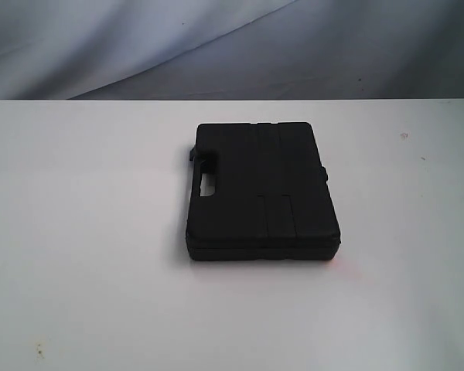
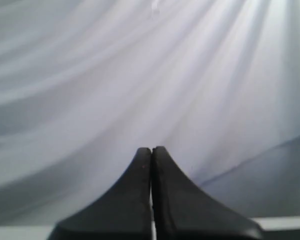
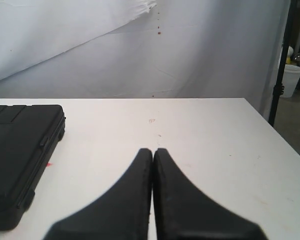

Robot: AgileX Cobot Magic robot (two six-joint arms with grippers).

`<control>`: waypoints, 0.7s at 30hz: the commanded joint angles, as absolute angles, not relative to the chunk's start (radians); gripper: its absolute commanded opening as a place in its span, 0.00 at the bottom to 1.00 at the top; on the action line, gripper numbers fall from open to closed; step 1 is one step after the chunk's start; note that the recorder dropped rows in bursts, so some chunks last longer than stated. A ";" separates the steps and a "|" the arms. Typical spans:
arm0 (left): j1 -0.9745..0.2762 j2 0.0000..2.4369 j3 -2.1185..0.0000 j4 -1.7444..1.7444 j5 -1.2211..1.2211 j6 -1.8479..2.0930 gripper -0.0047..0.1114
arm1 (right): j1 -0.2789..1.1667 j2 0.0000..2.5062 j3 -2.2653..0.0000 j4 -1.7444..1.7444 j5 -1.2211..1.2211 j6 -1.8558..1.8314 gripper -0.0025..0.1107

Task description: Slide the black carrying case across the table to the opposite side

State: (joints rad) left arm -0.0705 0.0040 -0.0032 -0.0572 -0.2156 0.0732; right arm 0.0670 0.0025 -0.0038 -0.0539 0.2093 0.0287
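Right wrist view: the right jaws are pressed together tip to tip, holding nothing and touching nothing, above the white bench [image 3: 205, 140]. Off to their side and clear of them, the black case [image 3: 20, 155] lies flat and shut on the bench, with a small red mark on the surface beside its long edge. Past the bench's far edge hangs a creased white cloth [image 3: 190, 50]. Beyond the bench's corner stand a black pole [image 3: 281, 60] and a white bucket [image 3: 292, 80].

Left wrist view: the left jaws are also closed, with no gap between them. They are empty and framed against draped cloth.

Exterior view: the case rests near the middle of the bench, a little to the right, with its handle cutout on the left side. A faint red tint shows on the bench at the case's near right corner. Small specks dot the bench near the front left and the far right. The cloth fills the background behind the bench.
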 commanded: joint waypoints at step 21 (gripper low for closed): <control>-0.069 0.000 -0.071 -0.066 -0.403 0.041 0.04 | 0.060 0.000 0.000 -0.039 0.213 0.030 0.02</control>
State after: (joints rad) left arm -0.0705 0.0027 -0.0527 -0.0572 -0.3935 0.0401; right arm 0.0670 0.0025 -0.0038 -0.0472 0.2093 0.0287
